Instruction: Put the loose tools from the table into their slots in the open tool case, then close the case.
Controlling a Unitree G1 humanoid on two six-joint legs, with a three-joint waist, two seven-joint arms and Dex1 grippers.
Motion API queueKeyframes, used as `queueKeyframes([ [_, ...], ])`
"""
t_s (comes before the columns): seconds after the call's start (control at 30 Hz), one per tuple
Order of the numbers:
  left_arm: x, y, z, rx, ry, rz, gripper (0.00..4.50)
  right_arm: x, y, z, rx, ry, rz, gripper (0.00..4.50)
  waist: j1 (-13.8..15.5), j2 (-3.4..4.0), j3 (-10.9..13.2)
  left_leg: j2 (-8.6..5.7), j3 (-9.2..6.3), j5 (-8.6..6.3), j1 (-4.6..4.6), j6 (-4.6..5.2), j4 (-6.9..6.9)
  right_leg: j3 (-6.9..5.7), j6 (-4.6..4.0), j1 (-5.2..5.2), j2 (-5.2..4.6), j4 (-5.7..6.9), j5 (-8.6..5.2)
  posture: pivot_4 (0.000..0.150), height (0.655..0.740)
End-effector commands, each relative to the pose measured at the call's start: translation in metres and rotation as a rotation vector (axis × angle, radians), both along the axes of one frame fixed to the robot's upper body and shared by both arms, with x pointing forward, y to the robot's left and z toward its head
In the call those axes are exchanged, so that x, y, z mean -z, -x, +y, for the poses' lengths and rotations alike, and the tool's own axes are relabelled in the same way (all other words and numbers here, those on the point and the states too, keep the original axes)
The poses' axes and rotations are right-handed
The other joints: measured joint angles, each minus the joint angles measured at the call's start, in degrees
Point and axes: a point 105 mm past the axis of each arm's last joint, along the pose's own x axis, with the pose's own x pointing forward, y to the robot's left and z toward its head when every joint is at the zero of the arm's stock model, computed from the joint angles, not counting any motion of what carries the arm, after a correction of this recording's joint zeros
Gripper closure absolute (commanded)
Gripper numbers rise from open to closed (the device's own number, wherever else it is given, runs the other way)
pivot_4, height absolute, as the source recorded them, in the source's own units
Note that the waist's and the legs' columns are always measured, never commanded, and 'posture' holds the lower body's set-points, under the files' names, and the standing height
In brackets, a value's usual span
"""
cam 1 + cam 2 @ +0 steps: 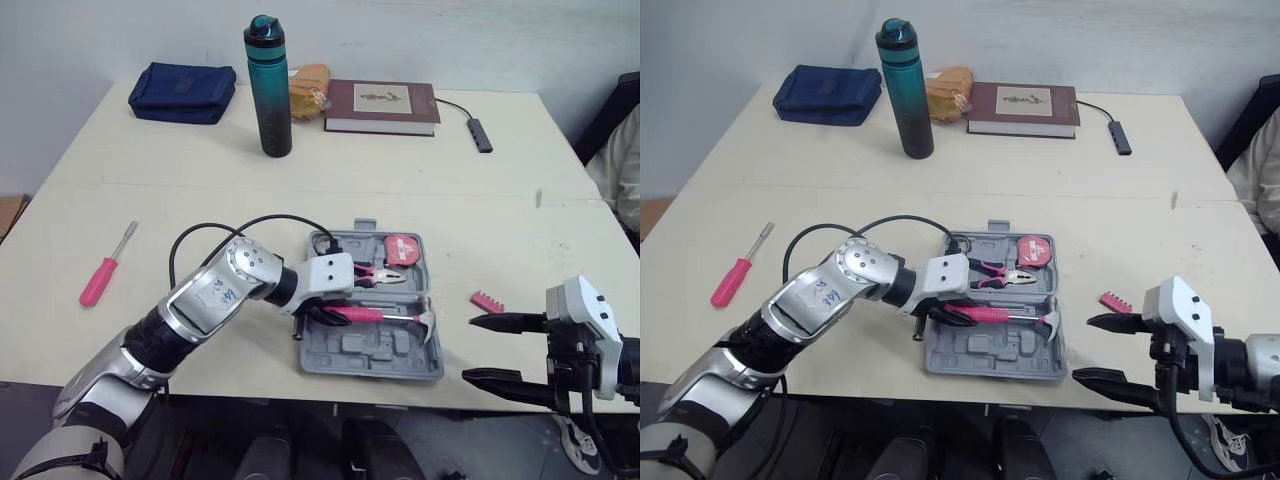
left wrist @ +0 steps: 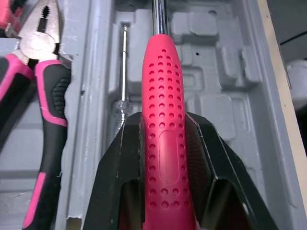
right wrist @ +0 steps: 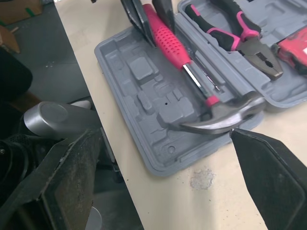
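Grey moulded plastic forms the open tool case, set near the front edge of the table. Its far half holds the pliers and a red tape measure. The left gripper is clamped on the pink handle of the hammer, which stretches across the near half with its head at the case's right rim. The right gripper hangs spread wide just right of the case, holding nothing, near a pink bit strip. A pink screwdriver lies loose well to the left. A bottle, a blue pouch and a book sit along the far side.
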Motion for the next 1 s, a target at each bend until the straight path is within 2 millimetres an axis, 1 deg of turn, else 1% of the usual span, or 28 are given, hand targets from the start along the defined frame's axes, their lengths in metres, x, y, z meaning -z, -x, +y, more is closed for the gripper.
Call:
queueKeyframes([
  [0.03,0.001,0.007,-0.003,0.047,-0.009,-0.010,4.01,-0.005,0.003,0.004,-0.011,-0.018,-0.027,0.00,0.0,0.00,0.0,0.00,0.00,0.00,-0.01,0.00,0.02,0.00,0.00,0.00,0.00,0.01,0.00,0.150,0.7400],
  [0.13,0.009,0.006,0.001,0.032,-0.053,-0.012,4.01,-0.005,0.001,0.005,-0.016,-0.017,-0.030,0.00,0.0,0.00,0.0,0.00,0.00,-0.01,-0.02,0.02,0.06,0.00,0.00,0.00,0.00,0.01,0.00,0.150,0.7400],
  [0.2,0.011,0.005,0.003,0.027,-0.063,-0.016,4.01,-0.006,0.000,0.006,-0.017,-0.018,-0.031,0.00,0.0,0.00,0.0,0.00,0.00,-0.01,-0.03,0.02,0.07,-0.01,0.00,0.00,0.00,0.02,0.00,0.150,0.7400],
  [0.37,0.007,0.004,-0.005,0.014,-0.014,-0.016,4.01,-0.005,0.000,0.007,-0.026,-0.018,-0.029,0.00,0.0,0.00,0.0,0.00,0.00,-0.02,-0.02,0.03,0.12,-0.01,0.00,0.01,0.00,0.05,0.00,0.150,0.7400],
  [0.43,0.002,0.007,-0.006,0.034,0.009,-0.002,2.98,-0.004,0.000,0.007,-0.028,-0.019,-0.028,0.00,0.1,0.00,0.0,0.00,0.00,-0.02,-0.04,0.04,0.16,-0.01,0.02,0.02,-0.01,0.06,0.01,0.150,0.7400],
  [0.5,-0.008,0.010,-0.005,0.055,0.043,0.012,2.24,-0.004,-0.001,0.008,-0.030,-0.019,-0.029,0.00,0.1,0.00,0.0,0.00,0.00,-0.03,-0.07,0.06,0.20,-0.01,0.02,0.02,0.00,0.07,0.01,0.150,0.7400],
  [0.53,-0.011,0.011,-0.005,0.063,0.057,0.011,1.80,-0.004,-0.001,0.007,-0.030,-0.019,-0.028,0.00,0.1,0.00,0.0,0.00,-0.01,-0.04,-0.09,0.06,0.21,-0.02,0.02,0.01,0.00,0.07,0.01,0.150,0.7400],
  [0.57,-0.019,0.012,-0.004,0.073,0.103,0.017,1.33,-0.003,-0.002,0.007,-0.031,-0.018,-0.029,0.00,0.1,0.00,0.0,0.00,-0.01,-0.04,-0.10,0.06,0.23,-0.03,0.02,0.00,-0.01,0.08,0.01,0.150,0.7400],
  [0.63,-0.028,0.013,-0.002,0.092,0.168,0.020,1.33,-0.003,-0.003,0.007,-0.032,-0.018,-0.030,0.00,0.1,0.01,0.0,0.00,-0.02,-0.04,-0.10,0.06,0.26,-0.04,0.02,0.00,-0.01,0.10,0.01,0.150,0.7400],
  [0.67,-0.030,0.012,-0.001,0.094,0.189,0.022,1.33,-0.003,-0.003,0.007,-0.033,-0.018,-0.031,0.00,0.0,0.01,0.0,0.00,-0.02,-0.04,-0.09,0.06,0.27,-0.04,0.02,0.01,-0.01,0.09,0.01,0.150,0.7400],
  [0.83,-0.024,0.006,0.001,0.053,0.252,0.048,1.33,-0.001,-0.004,0.009,-0.036,-0.022,-0.028,0.00,0.0,0.02,0.0,0.00,-0.01,-0.04,-0.08,0.06,0.32,-0.04,0.02,0.02,-0.01,0.12,0.01,0.150,0.7400],
  [0.93,-0.010,0.010,-0.003,0.080,0.309,0.066,2.10,0.002,-0.004,0.010,-0.041,-0.024,-0.025,0.00,0.0,0.03,0.0,0.00,-0.01,-0.05,-0.08,0.07,0.35,-0.04,0.03,0.02,-0.01,0.13,0.01,0.150,0.7400],
  [1.0,-0.002,0.010,-0.003,0.064,0.334,0.090,3.05,0.004,-0.005,0.011,-0.043,-0.024,-0.026,0.00,0.0,0.03,0.0,0.00,-0.01,-0.05,-0.10,0.07,0.38,-0.04,0.03,0.01,-0.01,0.17,0.01,0.150,0.7400],
])
